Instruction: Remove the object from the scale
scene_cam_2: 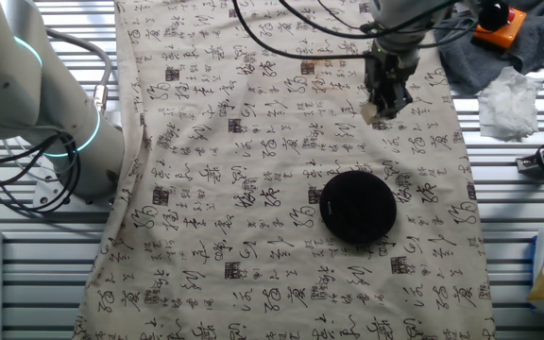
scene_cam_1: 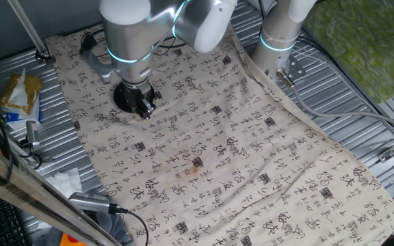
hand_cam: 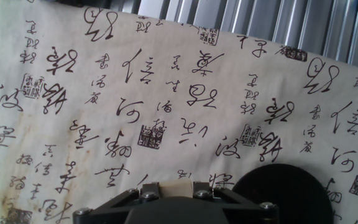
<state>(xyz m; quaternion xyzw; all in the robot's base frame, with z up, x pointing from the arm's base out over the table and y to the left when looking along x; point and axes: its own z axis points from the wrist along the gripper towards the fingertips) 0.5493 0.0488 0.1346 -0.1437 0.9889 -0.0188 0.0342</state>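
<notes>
Pincer (scene_cam_2: 379,111) clamped on tan block (scene_cam_2: 370,112), off the scale (scene_cam_2: 358,205)

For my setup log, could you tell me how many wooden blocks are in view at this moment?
1. The single tan block is clamped in the gripper, lifted off the black scale and above the printed cloth. None other shows, though the arm hides some cloth.
</notes>
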